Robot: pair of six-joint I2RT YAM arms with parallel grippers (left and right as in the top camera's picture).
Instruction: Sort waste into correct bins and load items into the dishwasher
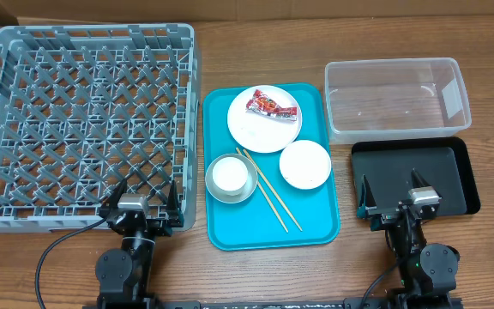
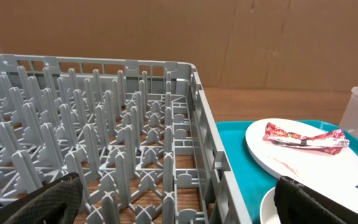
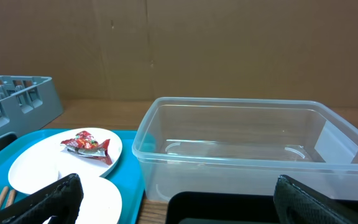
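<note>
A red-and-white wrapper (image 1: 272, 106) lies on the white plate (image 1: 260, 127) on the teal tray (image 1: 316, 225); it also shows in the left wrist view (image 2: 303, 138) and the right wrist view (image 3: 87, 144). A small white bowl (image 1: 304, 163) sits right of a metal bowl (image 1: 221, 190) that holds a white cup (image 1: 231, 174). Wooden chopsticks (image 1: 270, 192) lie between them. The grey dish rack (image 1: 84, 120) is at left. The clear tub (image 1: 397, 96) and black tray (image 1: 414, 176) are at right. My left gripper (image 1: 142, 204) is open at the rack's front edge. My right gripper (image 1: 399, 202) is open over the black tray's front.
Brown cardboard stands behind the table in both wrist views. Bare wooden table (image 1: 256, 51) lies behind the teal tray. Cables run from both arm bases at the front edge.
</note>
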